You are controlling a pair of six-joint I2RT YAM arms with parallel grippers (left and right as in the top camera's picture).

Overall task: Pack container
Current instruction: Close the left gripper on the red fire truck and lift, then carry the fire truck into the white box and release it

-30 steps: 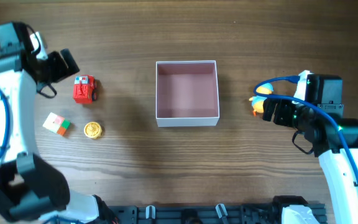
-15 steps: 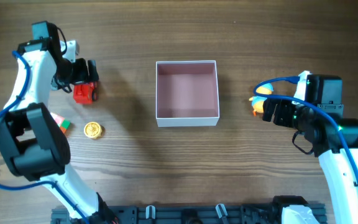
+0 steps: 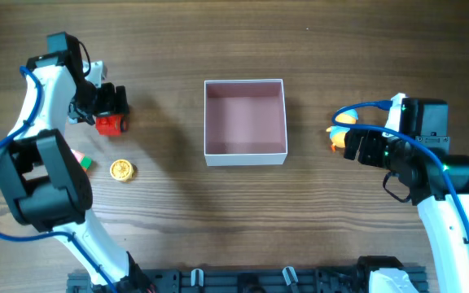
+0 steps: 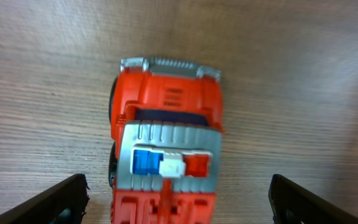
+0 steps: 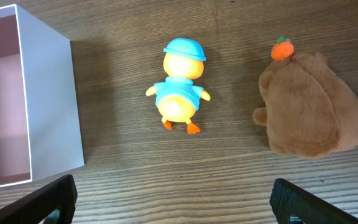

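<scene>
The container (image 3: 245, 157), a square white box with a pink inside, stands empty at the table's middle; its corner shows in the right wrist view (image 5: 48, 106). My left gripper (image 3: 112, 101) is open, its fingers either side of a red toy truck (image 4: 166, 124) that rests on the table (image 3: 111, 124). My right gripper (image 3: 354, 145) is open and empty to the right of the container. In the right wrist view a yellow duck with a blue hat (image 5: 180, 90) and a brown plush (image 5: 309, 109) lie ahead of the fingers (image 5: 179, 205).
A round yellow toy (image 3: 121, 169) and a multicoloured cube (image 3: 81, 160), partly hidden by my left arm, lie below the truck at the left. The wooden table runs all round the container.
My left arm swung in from the far left and brought its gripper over the red truck. The right arm and the toys have not moved.
</scene>
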